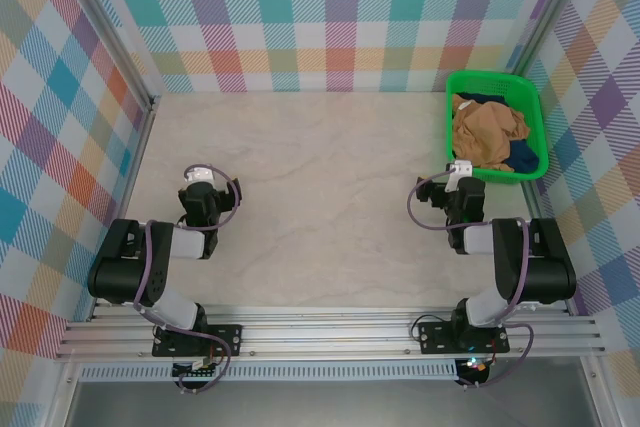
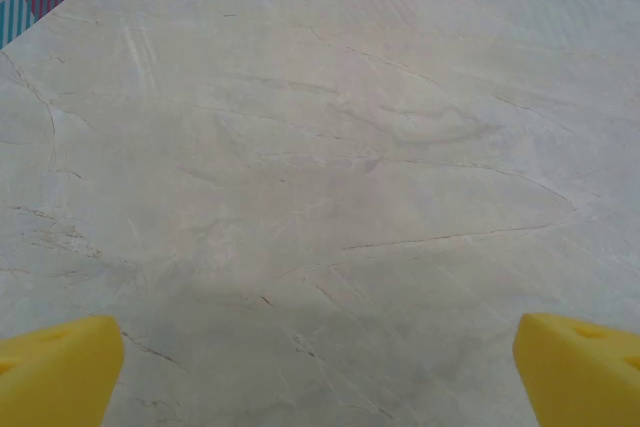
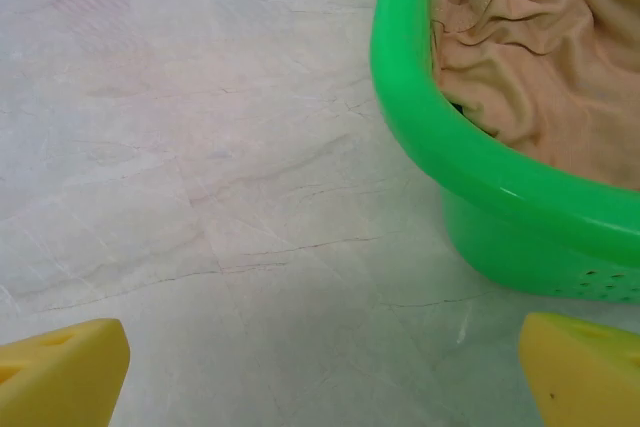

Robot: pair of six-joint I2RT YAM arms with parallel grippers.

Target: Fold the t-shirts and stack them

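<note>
In the far-right corner of the worktop [image 1: 320, 147], the tan-orange t-shirt [image 1: 487, 132] and navy t-shirts [image 1: 523, 157] lie heaped, unfolded, in the green basket [image 1: 492, 76]. The right gripper [image 1: 461, 169] sits just beside it, likely for the first pick, and the left gripper [image 1: 203, 177] is well apart. Both jaws are released.

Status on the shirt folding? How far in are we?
Done: nothing; no folded shirt on the table. In hand: nothing; left tool and right tool are open and empty, the right one beside the green basket. Left: everything; tan-orange t-shirt and navy cloth lie crumpled in it.

Black-grey arms [image 1: 122, 269], purple cables [image 1: 411, 209], yellow fingertips [image 2: 55, 372]
</note>
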